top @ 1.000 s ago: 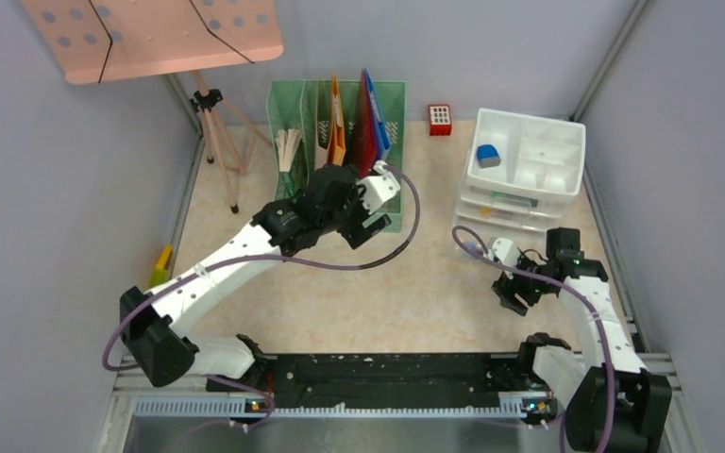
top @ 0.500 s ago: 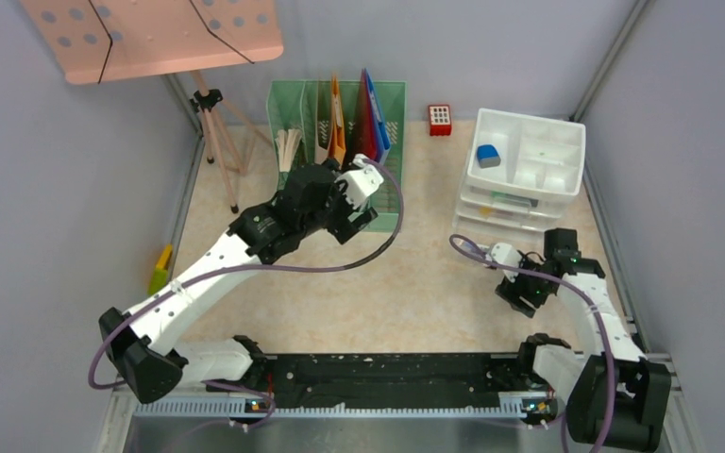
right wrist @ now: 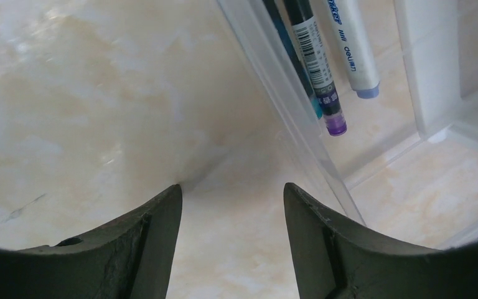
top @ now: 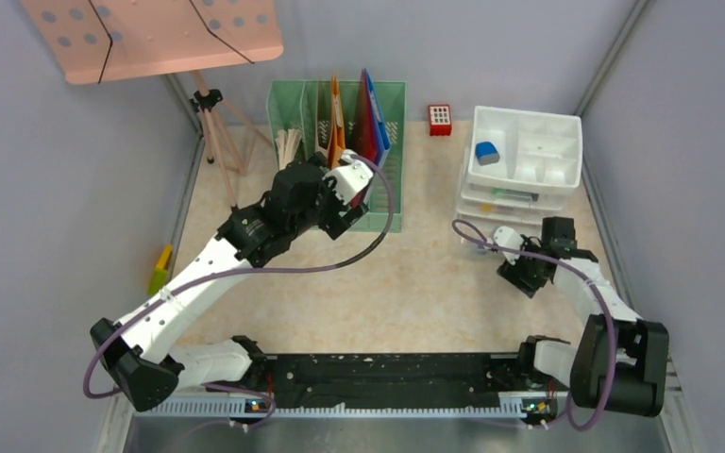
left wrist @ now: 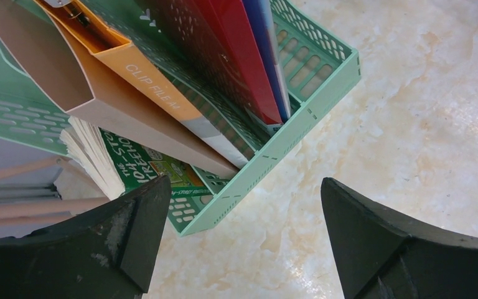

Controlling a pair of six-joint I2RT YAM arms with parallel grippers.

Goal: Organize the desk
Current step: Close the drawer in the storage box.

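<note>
The desk [top: 415,283] is a beige marbled top. My left gripper [top: 343,213] hovers at the front of the green file rack [top: 395,113], open wide with nothing between its fingers. In the left wrist view that gripper [left wrist: 246,182] looks down on the rack's near corner [left wrist: 299,118], which holds an orange clip file [left wrist: 155,84], red and blue folders [left wrist: 243,56] and a green book [left wrist: 146,165]. My right gripper [top: 521,276] sits low in front of the white drawer unit [top: 529,156]. It is open and empty [right wrist: 231,187], just short of a clear drawer [right wrist: 286,106] holding pens [right wrist: 314,62].
A blue eraser [top: 487,153] lies in the drawer unit's top tray. A small red box [top: 440,119] stands by the back wall. The pink music stand [top: 151,33] on its tripod [top: 217,132] fills the back left. A yellow-green item [top: 161,267] lies at the left wall.
My left gripper has moved left and back toward the rack's front, still open wide. My right gripper has moved down a little and back toward the drawer unit, its jaws a little narrower.
</note>
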